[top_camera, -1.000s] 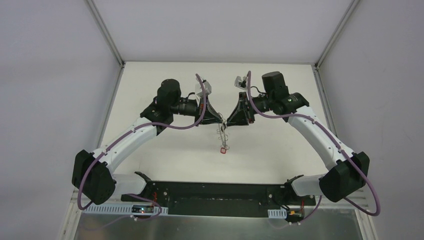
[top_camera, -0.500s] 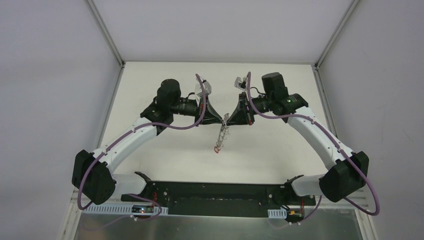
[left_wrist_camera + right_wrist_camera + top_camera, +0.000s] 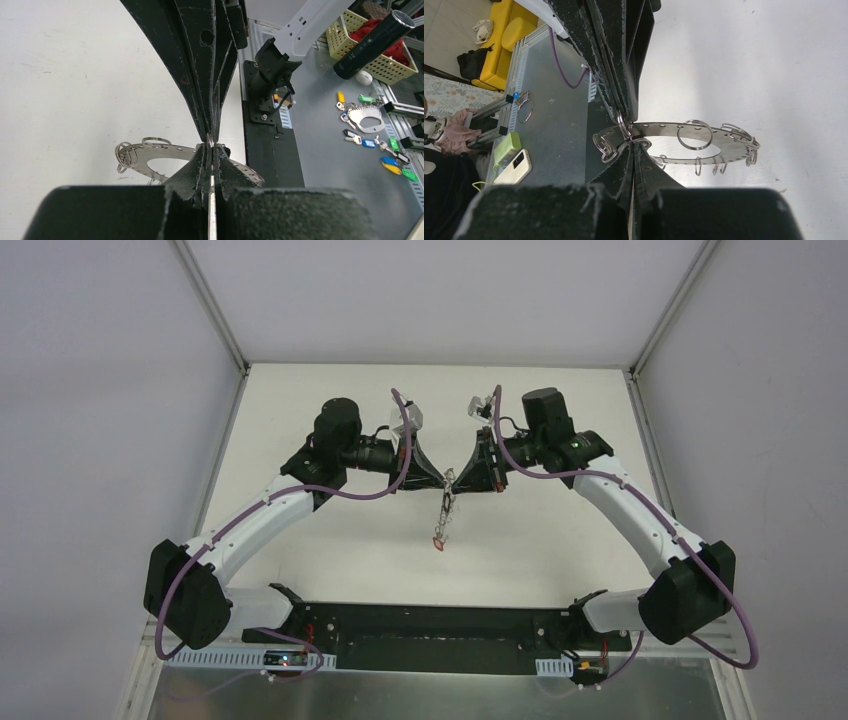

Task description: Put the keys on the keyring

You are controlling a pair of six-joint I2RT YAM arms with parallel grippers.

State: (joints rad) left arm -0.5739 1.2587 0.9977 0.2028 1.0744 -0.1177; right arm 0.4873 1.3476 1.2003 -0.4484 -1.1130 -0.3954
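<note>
The keyring [image 3: 443, 512] hangs edge-on above the white table between my two grippers, with a small red-headed key [image 3: 437, 540] at its lower end. My left gripper [image 3: 443, 481] and right gripper [image 3: 457, 480] meet tip to tip at its top rim, both shut. In the left wrist view my left gripper [image 3: 211, 148] is shut on the rim of the keyring [image 3: 145, 154]. In the right wrist view my right gripper [image 3: 629, 143] is shut on the rim of the keyring [image 3: 724, 142], by a wire loop [image 3: 621, 121]. Black-tagged keys are visible off the table.
The black base bar [image 3: 440, 625] runs along the table's near edge. White walls close in the table's left, right and far sides. Off the table, the left wrist view shows spare keys and tags [image 3: 370, 125] and a yellow basket [image 3: 387, 60].
The keyring has turned from angled to edge-on and its lower end with the red key has swung a little left. The right gripper has closed in against the left gripper.
</note>
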